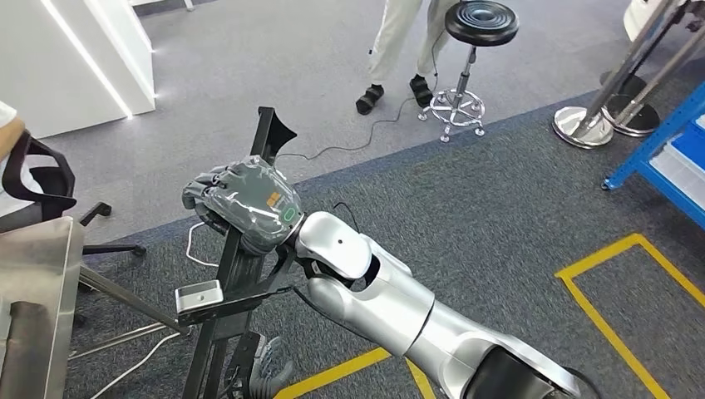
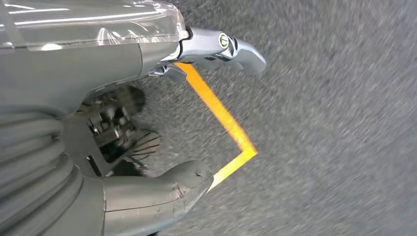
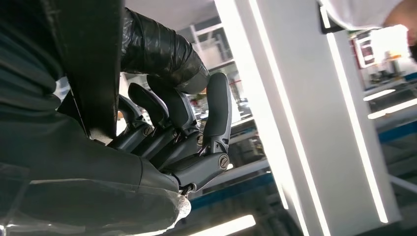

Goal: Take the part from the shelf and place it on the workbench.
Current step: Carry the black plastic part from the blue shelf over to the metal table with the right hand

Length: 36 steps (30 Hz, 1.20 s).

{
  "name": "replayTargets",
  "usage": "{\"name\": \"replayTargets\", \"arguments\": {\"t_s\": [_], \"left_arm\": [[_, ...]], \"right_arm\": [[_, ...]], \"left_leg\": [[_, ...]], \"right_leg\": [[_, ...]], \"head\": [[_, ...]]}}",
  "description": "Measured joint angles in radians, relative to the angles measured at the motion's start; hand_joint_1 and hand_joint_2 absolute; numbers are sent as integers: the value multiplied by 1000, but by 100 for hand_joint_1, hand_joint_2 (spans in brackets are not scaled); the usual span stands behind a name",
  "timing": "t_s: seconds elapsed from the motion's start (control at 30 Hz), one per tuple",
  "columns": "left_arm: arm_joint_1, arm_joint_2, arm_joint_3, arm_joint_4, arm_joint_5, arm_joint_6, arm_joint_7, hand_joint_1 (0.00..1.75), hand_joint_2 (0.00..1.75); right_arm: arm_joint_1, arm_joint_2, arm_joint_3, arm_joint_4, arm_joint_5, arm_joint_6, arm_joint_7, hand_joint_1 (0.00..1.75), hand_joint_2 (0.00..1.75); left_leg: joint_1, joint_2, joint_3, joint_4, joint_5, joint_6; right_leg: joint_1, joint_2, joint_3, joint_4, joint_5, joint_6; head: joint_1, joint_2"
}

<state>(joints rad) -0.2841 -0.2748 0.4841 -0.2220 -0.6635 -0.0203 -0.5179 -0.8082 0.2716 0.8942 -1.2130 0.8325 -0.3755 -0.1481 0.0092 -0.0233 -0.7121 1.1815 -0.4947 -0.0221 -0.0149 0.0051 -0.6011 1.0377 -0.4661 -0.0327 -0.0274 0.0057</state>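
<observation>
The right hand's fingers are curled around a long black part, seen close up in the right wrist view, where the dark bar runs across the palm with the fingers closed over its far edge. In the head view the right hand, under a clear plastic cover, grips the part about a third of the way down from its top. The part stands nearly upright with a slight tilt; its notched upper end reaches above the hand and its lower length runs down past the bottom of the picture. A black bracket carrying a small grey camera is fixed to the right wrist below the hand. The part is held in the air over the carpet, not resting on any table. The silver right arm comes in from the lower right.

The left hand hangs above grey carpet crossed by a yellow floor line. Its thumb and a pale finger are apart, with nothing between them.

A metal table stands at the left edge, beside a black office chair. Farther off, a person's legs stand next to a black stool. A blue shelf frame stands at the right edge, near chrome post bases.
</observation>
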Motion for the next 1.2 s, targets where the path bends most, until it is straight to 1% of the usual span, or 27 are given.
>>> {"name": "replayTargets", "arguments": {"t_s": [0.07,0.1,0.13,0.17,0.23,0.3,0.37,0.4,0.47,0.5,0.53,0.57,0.6,0.63,0.67,0.73,0.77,0.8,0.87,0.9,0.97,1.03,1.07,1.1,1.13,1.17,1.2], "left_arm": [[-1,0,0,0,0,0,0,0,175],[0,1,0,0,0,0,0,0,175],[1,1,0,0,1,0,0,0,175],[0,2,0,0,1,0,0,0,175],[-3,2,0,0,2,0,0,0,175],[-6,3,0,0,3,0,0,0,175],[-5,5,0,0,3,0,0,0,175],[-4,6,0,0,3,0,0,0,175],[-5,7,0,0,3,0,-1,0,175],[-6,7,1,0,3,0,-1,0,175],[-7,7,1,0,3,0,-1,0,175],[-7,7,1,0,3,0,-1,0,175],[-5,7,1,0,3,0,-1,0,175],[-4,7,1,0,4,0,-1,0,175],[-3,7,1,0,4,0,-1,0,175],[-3,7,1,0,6,0,-2,0,175],[-4,7,1,0,8,0,-2,0,175],[-4,7,1,0,9,0,-2,0,175],[-3,8,2,0,11,0,-3,0,175],[-1,8,2,0,11,0,-3,0,175],[-1,9,2,0,12,1,-3,0,175],[-3,9,2,0,12,0,-4,0,175],[-3,9,2,0,12,0,-4,0,175],[-2,9,2,0,12,0,-4,0,175],[0,9,2,0,12,0,-4,0,175],[0,9,2,0,12,0,-4,0,175],[0,9,2,0,12,0,-4,0,175]], "right_arm": [[0,0,0,1,0,0,0,171,175],[0,0,0,2,0,1,0,171,175],[0,1,0,2,0,1,0,171,175],[-1,2,1,2,0,1,0,171,175],[-4,5,1,2,0,2,0,171,175],[-7,6,1,2,-1,2,-2,171,175],[-9,10,2,2,-1,1,-3,171,175],[-9,12,2,2,-1,1,-4,171,175],[-13,14,3,1,-2,0,-5,171,175],[-14,13,3,2,-2,-1,-6,171,175],[-12,11,3,2,-2,-1,-6,171,175],[-9,8,3,4,-3,-1,-6,171,175],[-7,6,3,5,-3,-1,-6,171,175],[-6,5,3,6,-3,-1,-6,171,175],[-6,5,3,6,-3,-1,-6,171,175],[-7,5,3,6,-3,-1,-6,171,175],[-7,5,3,6,-4,-1,-6,171,175],[-7,5,3,7,-4,-1,-6,171,175],[-7,7,3,7,-5,0,-6,171,175],[-7,8,3,8,-5,0,-6,171,175],[-10,13,3,8,-4,0,-7,171,175],[-10,14,3,8,-4,0,-7,171,175],[-9,14,3,9,-4,0,-7,171,175],[-8,14,3,10,-4,0,-7,171,175],[-8,14,3,11,-4,0,-7,171,175],[-8,14,3,11,-4,0,-7,171,175],[-8,14,3,11,-4,0,-7,171,175]], "left_leg": [[4,15,-61,107,-31,-5],[5,17,-69,116,-23,-5],[5,21,-55,82,5,-3],[3,31,-23,19,42,0],[-8,76,46,-115,91,13],[-20,97,68,-162,95,26],[-20,72,70,-171,98,37],[-17,59,75,-179,101,42],[-10,36,86,-192,107,53],[-10,25,87,-193,107,57],[-10,12,87,-193,107,60],[-10,-2,87,-192,106,61],[-10,-17,87,-190,105,61],[-9,-32,88,-187,104,60],[-8,-47,88,-182,102,57],[-7,-73,83,-167,94,49],[-6,-84,78,-161,91,44],[-5,-93,73,-156,89,39],[-2,-110,66,-157,91,27],[-2,-103,64,-155,89,21],[-5,-55,42,-110,64,11],[-4,0,-19,14,5,2],[-1,10,-54,81,-19,-1],[1,15,-78,124,-29,-3],[3,17,-81,126,-18,-4],[4,22,-62,88,10,-4],[4,35,-24,16,48,-2]], "right_leg": [[4,-29,4,0,-5,-4],[5,-43,6,1,-8,-4],[5,-57,9,1,-12,-3],[6,-69,14,1,-15,-1],[11,-90,23,0,-23,4],[15,-109,28,-1,-28,12],[17,-128,32,-5,-33,22],[15,-118,34,0,-40,28],[11,-67,11,60,-78,34],[9,-36,-19,122,-108,35],[9,-19,-55,190,-136,36],[9,-11,-89,245,-152,37],[8,-8,-111,274,-150,37],[7,-6,-113,262,-127,38],[5,-1,-95,212,-86,37],[-1,40,-43,82,-17,35],[-3,60,-25,39,-1,34],[-3,73,-18,22,1,32],[0,61,-15,18,0,24],[-1,51,-12,14,2,18],[-2,26,-3,3,5,5],[2,-1,1,0,3,-3],[4,-16,2,0,1,-4],[5,-31,2,1,-1,-5],[6,-44,4,1,-4,-5],[6,-57,7,1,-7,-3],[6,-69,12,1,-11,0]], "head": [[0,0],[0,0],[0,0],[0,0],[0,0],[0,0],[0,0],[0,0],[1,0],[2,0],[2,0],[2,0],[2,0],[2,0],[2,0],[2,0],[2,0],[2,0],[2,0],[2,0],[1,0],[0,0],[0,0],[0,0],[0,0],[0,0],[0,0]]}}
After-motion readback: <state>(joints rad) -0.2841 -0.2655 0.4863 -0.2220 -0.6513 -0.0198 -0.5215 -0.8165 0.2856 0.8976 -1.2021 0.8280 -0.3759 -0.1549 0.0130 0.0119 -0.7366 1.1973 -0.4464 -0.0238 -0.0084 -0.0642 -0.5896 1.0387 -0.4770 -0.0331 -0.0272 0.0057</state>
